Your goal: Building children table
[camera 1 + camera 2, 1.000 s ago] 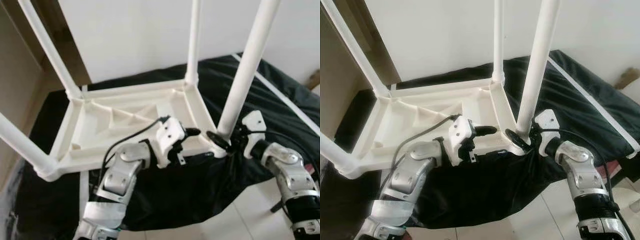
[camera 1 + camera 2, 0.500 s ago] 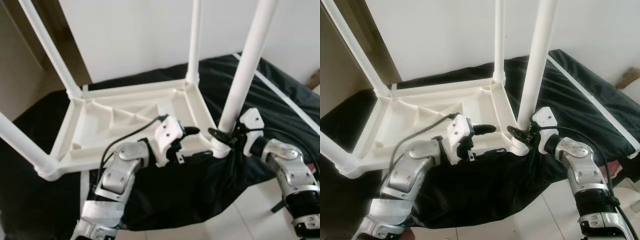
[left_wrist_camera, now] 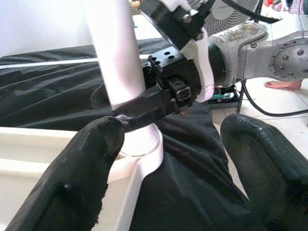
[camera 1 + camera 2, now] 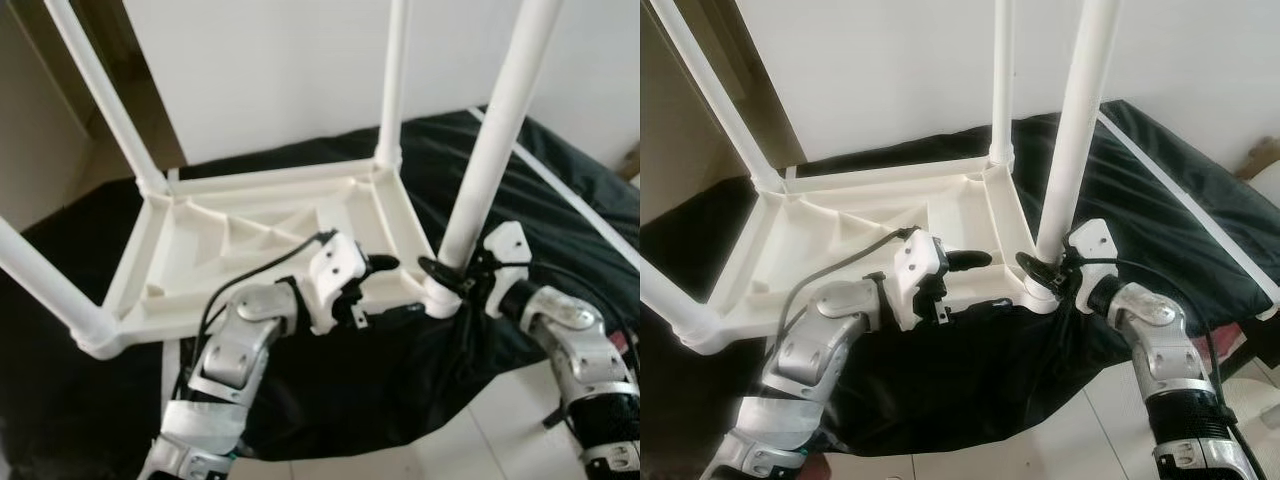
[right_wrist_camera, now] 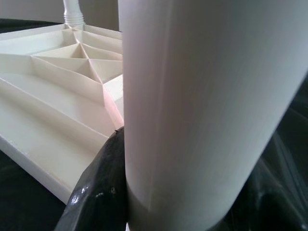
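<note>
Upside down on a black sheet [image 4: 520,190], one white plastic table [image 4: 250,250] with four round legs pointing up.
Smooth tube legs rise from corner sockets; the underside shows triangular ribs. The right claw [image 4: 1038,268] is clamped around the base of the near right leg [image 4: 487,170], one black finger [image 5: 98,192] pressed against it. The left claw [image 4: 378,264] sits just beside that corner at the table's near edge, its two padded fingers [image 3: 82,168] spread apart, gripping nothing.

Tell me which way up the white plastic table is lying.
Upside down: the white plastic children's table shows its ribbed underside, four white legs pointing up, resting on black cloth.
</note>
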Available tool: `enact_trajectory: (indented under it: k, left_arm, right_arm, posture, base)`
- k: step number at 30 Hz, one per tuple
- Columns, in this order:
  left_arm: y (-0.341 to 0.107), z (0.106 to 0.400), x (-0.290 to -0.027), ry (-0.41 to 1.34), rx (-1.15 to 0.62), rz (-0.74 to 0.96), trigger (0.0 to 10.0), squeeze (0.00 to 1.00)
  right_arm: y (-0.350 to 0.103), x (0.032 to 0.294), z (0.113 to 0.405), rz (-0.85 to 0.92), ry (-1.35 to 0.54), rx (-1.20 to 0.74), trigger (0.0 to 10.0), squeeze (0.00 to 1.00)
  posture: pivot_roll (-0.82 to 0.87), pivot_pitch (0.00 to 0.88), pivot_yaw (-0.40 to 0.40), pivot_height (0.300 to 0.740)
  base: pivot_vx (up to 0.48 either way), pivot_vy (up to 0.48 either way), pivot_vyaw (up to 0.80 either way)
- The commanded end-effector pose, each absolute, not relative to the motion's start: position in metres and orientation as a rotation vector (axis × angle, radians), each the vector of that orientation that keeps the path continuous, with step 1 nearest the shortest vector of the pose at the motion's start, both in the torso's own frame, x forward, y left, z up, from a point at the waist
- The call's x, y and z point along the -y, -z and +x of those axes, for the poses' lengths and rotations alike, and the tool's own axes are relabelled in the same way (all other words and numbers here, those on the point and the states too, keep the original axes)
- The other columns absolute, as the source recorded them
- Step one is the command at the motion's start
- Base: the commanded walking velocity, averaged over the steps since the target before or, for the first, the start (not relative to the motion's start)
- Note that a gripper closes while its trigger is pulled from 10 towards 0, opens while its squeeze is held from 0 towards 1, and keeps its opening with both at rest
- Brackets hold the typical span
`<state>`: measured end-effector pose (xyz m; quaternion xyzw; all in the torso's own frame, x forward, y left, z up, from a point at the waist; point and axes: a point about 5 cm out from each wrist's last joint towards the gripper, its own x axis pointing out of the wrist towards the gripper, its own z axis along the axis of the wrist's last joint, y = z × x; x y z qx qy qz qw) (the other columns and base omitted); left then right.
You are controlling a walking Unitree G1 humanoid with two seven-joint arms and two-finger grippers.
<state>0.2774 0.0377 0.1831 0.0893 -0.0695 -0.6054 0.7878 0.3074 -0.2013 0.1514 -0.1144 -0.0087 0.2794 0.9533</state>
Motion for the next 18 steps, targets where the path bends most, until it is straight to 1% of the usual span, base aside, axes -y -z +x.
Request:
enact_trajectory:
  k: [1,2,3,4,5,7,9,10,12,14,15,16,18]
  left_arm:
    - [-0.185,0.279,-0.038,1.261,0.157,0.176,10.0,0.00]
    - [-0.186,0.279,-0.038,1.251,0.159,0.169,10.0,0.00]
    - [-0.186,0.279,-0.038,1.251,0.159,0.169,10.0,0.00]
    - [-0.186,0.280,-0.037,1.238,0.162,0.161,10.0,0.00]
    - [-0.186,0.280,-0.037,1.238,0.162,0.161,10.0,0.00]
    - [-0.187,0.281,-0.036,1.227,0.167,0.158,10.0,0.00]
    - [-0.188,0.282,-0.036,1.218,0.173,0.155,10.0,0.00]
    - [-0.188,0.282,-0.036,1.218,0.173,0.155,10.0,0.00]
    - [-0.188,0.282,-0.035,1.216,0.176,0.153,10.0,0.00]
    - [-0.188,0.282,-0.035,1.216,0.177,0.153,10.0,0.00]
    - [-0.188,0.282,-0.035,1.217,0.177,0.153,10.0,0.00]
    - [-0.188,0.282,-0.035,1.217,0.177,0.153,10.0,0.00]
    - [-0.187,0.281,-0.034,1.222,0.176,0.153,10.0,0.00]
  right_arm:
    - [-0.130,0.205,0.305,-0.256,-0.471,-0.095,10.0,0.00]
    - [-0.127,0.204,0.307,-0.239,-0.407,-0.108,10.0,0.00]
    - [-0.127,0.204,0.307,-0.239,-0.407,-0.108,10.0,0.00]
    - [-0.123,0.201,0.308,-0.195,-0.334,-0.139,10.0,0.00]
    - [-0.123,0.201,0.308,-0.195,-0.334,-0.139,10.0,0.00]
    - [-0.122,0.199,0.308,-0.161,-0.266,-0.145,10.0,0.00]
    - [-0.119,0.190,0.308,-0.093,-0.150,-0.171,10.0,0.00]
    - [-0.119,0.190,0.308,-0.093,-0.150,-0.171,10.0,0.00]
    - [-0.117,0.181,0.306,-0.034,-0.048,-0.182,10.0,0.00]
    - [-0.117,0.179,0.305,-0.021,-0.022,-0.182,10.0,0.00]
    - [-0.116,0.174,0.303,0.009,0.064,-0.172,10.0,0.00]
    - [-0.116,0.174,0.303,0.009,0.064,-0.172,10.0,0.00]
    - [-0.111,0.166,0.299,0.067,0.241,-0.176,10.0,0.00]
  posture:
    - [-0.10,0.000,0.096,0.740]
    - [-0.10,0.000,0.096,0.740]
    - [-0.10,0.000,0.096,0.740]
    - [-0.10,0.000,0.096,0.740]
    - [-0.10,0.000,0.096,0.740]
    - [-0.10,0.000,0.095,0.740]
    - [-0.10,0.000,0.093,0.740]
    - [-0.10,0.000,0.093,0.740]
    - [-0.10,0.000,0.092,0.740]
    - [-0.10,0.000,0.092,0.740]
    - [-0.10,0.000,0.091,0.740]
    - [-0.10,0.000,0.091,0.740]
    - [-0.11,0.000,0.085,0.740]
  base:
    - [0.000,0.000,0.00]
    - [0.000,0.000,0.00]
    - [0.000,0.000,0.00]
    - [0.000,0.000,0.00]
    - [0.000,0.000,0.00]
    - [0.000,0.000,0.00]
    - [0.000,0.000,0.00]
    - [0.000,0.000,0.00]
    - [0.000,0.000,0.00]
    - [0.000,0.000,0.00]
    - [0.000,0.000,0.00]
    - [0.000,0.000,0.00]
    - [0.000,0.000,0.00]
